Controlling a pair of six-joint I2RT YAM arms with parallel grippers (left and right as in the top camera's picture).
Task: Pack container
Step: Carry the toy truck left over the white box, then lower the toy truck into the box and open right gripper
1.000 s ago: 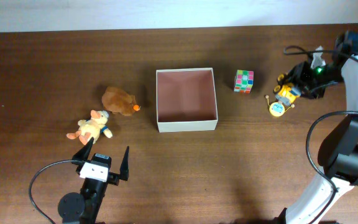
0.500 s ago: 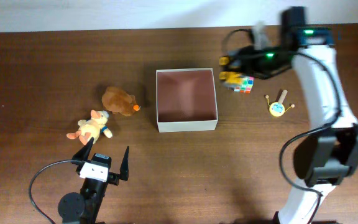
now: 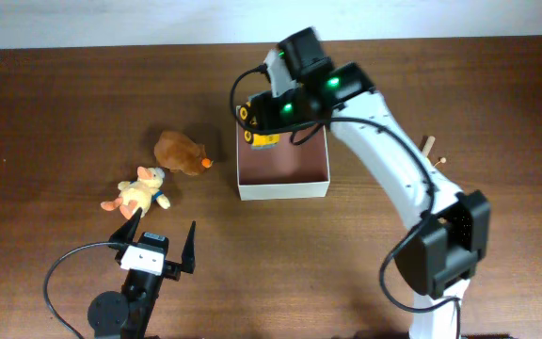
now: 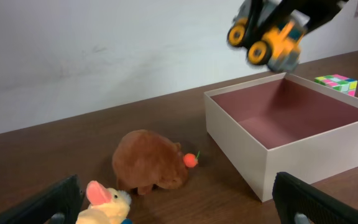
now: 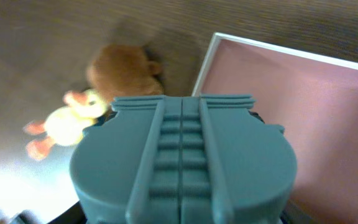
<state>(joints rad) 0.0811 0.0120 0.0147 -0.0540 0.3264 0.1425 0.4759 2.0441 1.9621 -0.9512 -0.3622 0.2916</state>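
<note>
A dark brown wooden table (image 3: 64,94) set against a plain white wall (image 4: 104,50) carried the scene. At its centre sat the square, shallow white-walled container (image 3: 283,189), its pinkish-brown floor open to view. Above the box's far left corner the right gripper (image 3: 269,113) held a yellow toy truck (image 4: 277,45) with black wheels clamped between its jaws, clear of the rim. Left of the box lay a brown plush animal (image 3: 179,151) with a small orange piece at its front and, just beside it, nearer and further left, a yellow plush duck (image 3: 139,191). A multicoloured puzzle cube (image 4: 335,83) stood near the box's right side. The left gripper (image 3: 165,222) hung at the near left of the table, jaws spread wide
</note>
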